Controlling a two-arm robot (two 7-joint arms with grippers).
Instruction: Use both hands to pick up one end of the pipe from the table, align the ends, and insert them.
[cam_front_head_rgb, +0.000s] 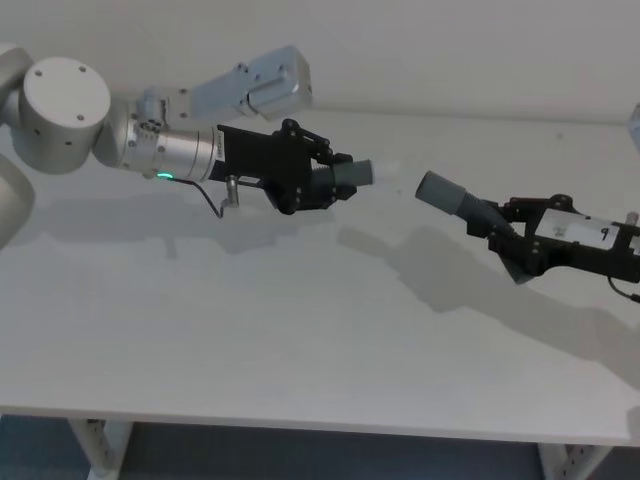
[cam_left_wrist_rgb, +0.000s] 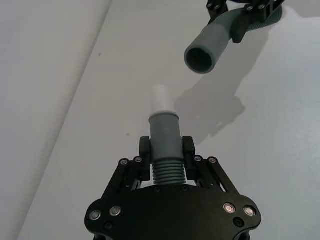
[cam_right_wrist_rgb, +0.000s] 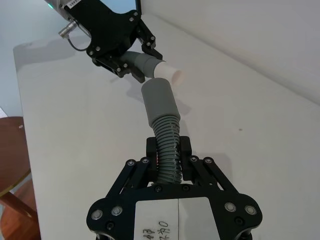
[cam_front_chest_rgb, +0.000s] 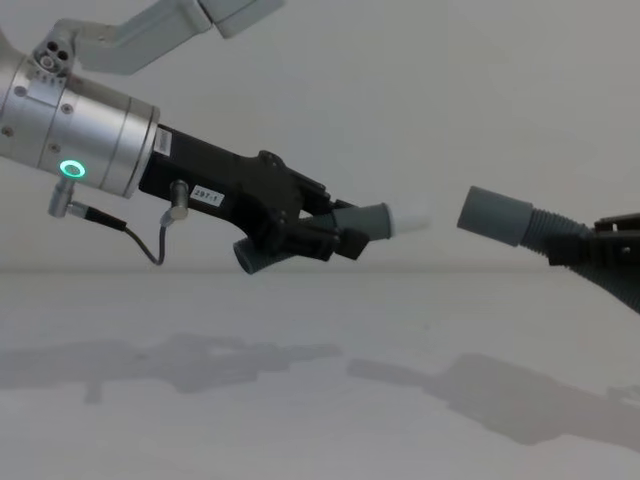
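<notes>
The left gripper (cam_front_head_rgb: 322, 180) is raised above the table (cam_front_head_rgb: 250, 330) on a silver wrist (cam_front_head_rgb: 165, 150) with a green ring light, fingers clamped on a pipe piece (cam_front_head_rgb: 345, 175). The right gripper (cam_front_head_rgb: 500, 235) reaches in from the table's right side, also off the surface, fingers closed on the other piece (cam_front_head_rgb: 455, 200). The two grippers point at each other, apart.

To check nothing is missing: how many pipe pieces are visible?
2. One pipe piece is in the left gripper, the other in the right gripper, both above the table.
</notes>
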